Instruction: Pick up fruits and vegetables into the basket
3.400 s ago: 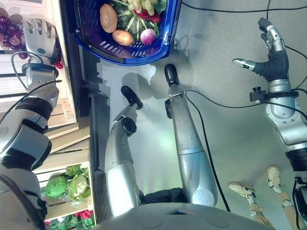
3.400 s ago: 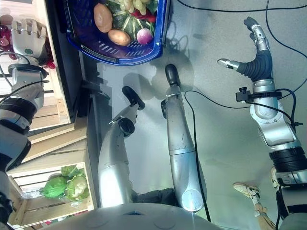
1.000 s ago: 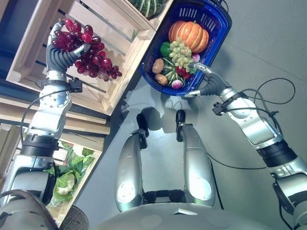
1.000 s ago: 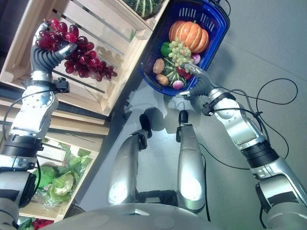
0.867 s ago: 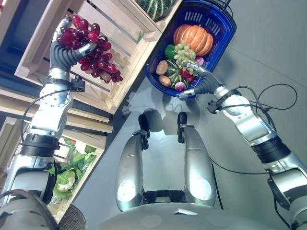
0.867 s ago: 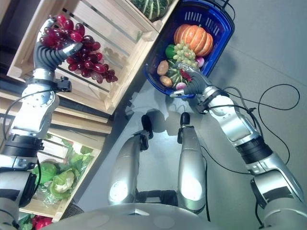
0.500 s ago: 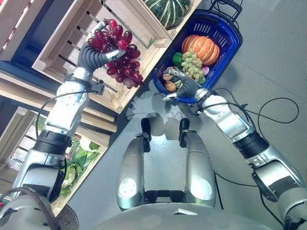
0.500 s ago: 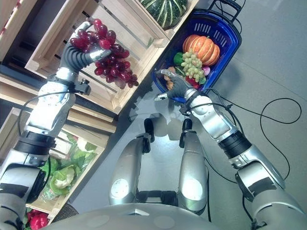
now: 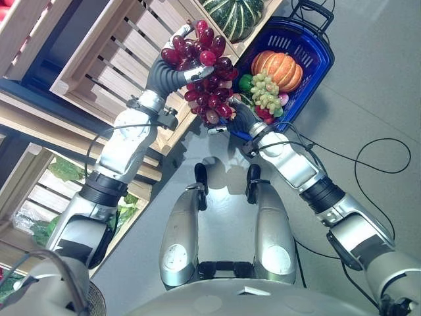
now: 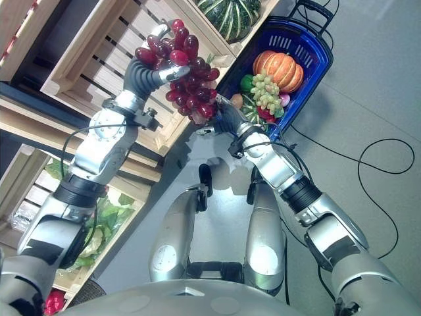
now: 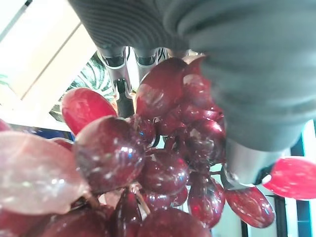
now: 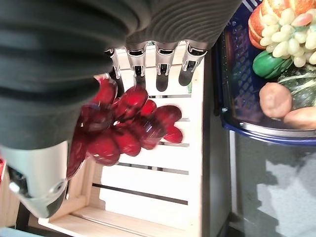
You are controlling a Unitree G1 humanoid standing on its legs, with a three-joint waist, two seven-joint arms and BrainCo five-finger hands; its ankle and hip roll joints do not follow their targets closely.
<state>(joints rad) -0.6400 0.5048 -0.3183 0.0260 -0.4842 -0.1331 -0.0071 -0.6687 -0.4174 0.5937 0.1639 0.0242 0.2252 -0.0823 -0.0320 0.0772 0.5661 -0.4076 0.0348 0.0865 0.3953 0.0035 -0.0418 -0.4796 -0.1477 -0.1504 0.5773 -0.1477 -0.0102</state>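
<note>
left hand (image 9: 172, 74): fingers curled round the bunch of dark red grapes (image 9: 209, 71), held up beside the pale wooden slatted crate (image 9: 118, 59).
right hand (image 9: 238, 116): fingers straight, loose, just under the hanging grapes, holding nothing.
blue plastic basket (image 9: 314, 56): on the grey floor (image 9: 368, 99), holding an orange pumpkin (image 9: 283, 68), green grapes (image 9: 266, 93), potatoes.
</note>
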